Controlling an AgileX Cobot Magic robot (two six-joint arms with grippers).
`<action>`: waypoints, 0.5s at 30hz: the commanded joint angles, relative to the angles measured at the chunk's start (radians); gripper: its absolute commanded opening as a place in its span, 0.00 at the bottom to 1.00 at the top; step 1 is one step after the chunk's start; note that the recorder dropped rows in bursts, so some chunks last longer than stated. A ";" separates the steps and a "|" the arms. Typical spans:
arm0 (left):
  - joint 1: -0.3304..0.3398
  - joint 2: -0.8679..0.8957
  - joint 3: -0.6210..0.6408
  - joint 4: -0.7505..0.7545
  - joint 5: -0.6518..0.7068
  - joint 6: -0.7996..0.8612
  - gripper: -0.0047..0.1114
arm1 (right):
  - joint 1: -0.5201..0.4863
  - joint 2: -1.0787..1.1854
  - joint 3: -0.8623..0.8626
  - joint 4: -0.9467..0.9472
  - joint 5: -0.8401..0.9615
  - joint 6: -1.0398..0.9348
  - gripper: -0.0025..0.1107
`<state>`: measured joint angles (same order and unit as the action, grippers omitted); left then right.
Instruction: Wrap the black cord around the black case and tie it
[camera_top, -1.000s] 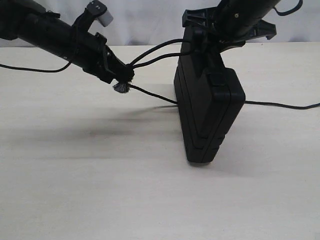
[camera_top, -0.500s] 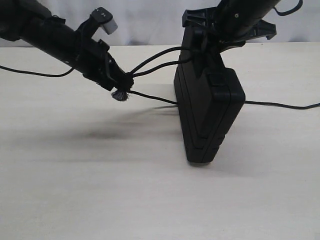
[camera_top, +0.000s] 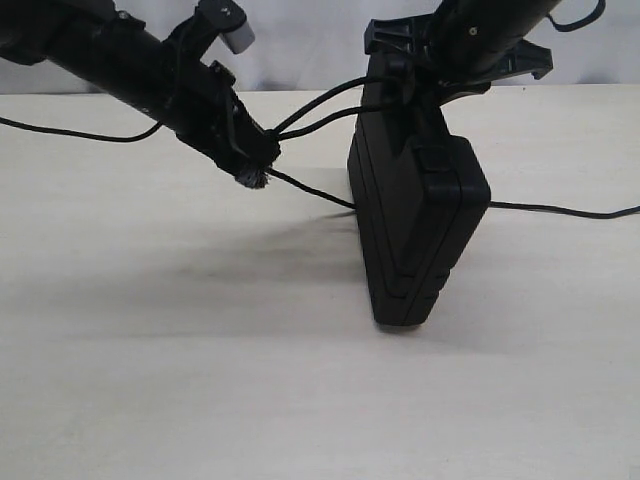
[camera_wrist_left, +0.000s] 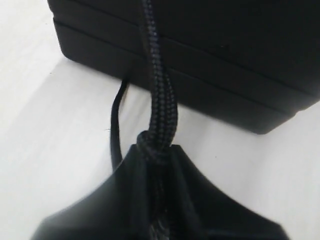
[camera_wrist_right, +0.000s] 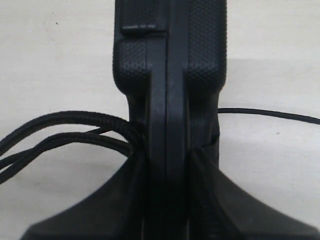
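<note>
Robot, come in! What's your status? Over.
Left pincer shut on the black cord. Right pincer clamps the black case, standing on edge. Two strands reach the case top. No obstruction.

The left gripper (camera_top: 260, 156), pinching the black cord (camera_top: 310, 189), has shifted nearer the black case (camera_top: 420, 230).

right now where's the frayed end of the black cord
Exterior view, left of centre: the cord's frayed tuft pokes out under the left gripper, left of the upright black case.

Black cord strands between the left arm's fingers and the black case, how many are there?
3. Two upper strands of the black cord reach the black case at its top; one lower strand slopes down behind it. More may be hidden there.
</note>
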<state>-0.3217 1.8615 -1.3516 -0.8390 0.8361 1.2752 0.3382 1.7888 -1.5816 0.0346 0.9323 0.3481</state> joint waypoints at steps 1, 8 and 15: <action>-0.050 -0.035 0.001 0.060 0.002 -0.061 0.04 | 0.002 -0.004 0.001 0.014 0.006 0.004 0.06; -0.114 -0.035 0.001 0.220 -0.037 -0.186 0.04 | 0.002 -0.004 0.001 0.014 0.006 0.004 0.06; -0.119 -0.035 -0.001 0.229 -0.015 -0.236 0.04 | 0.002 -0.004 0.001 0.014 0.006 0.004 0.06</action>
<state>-0.4331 1.8352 -1.3516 -0.5968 0.8020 1.0553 0.3382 1.7888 -1.5816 0.0346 0.9323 0.3481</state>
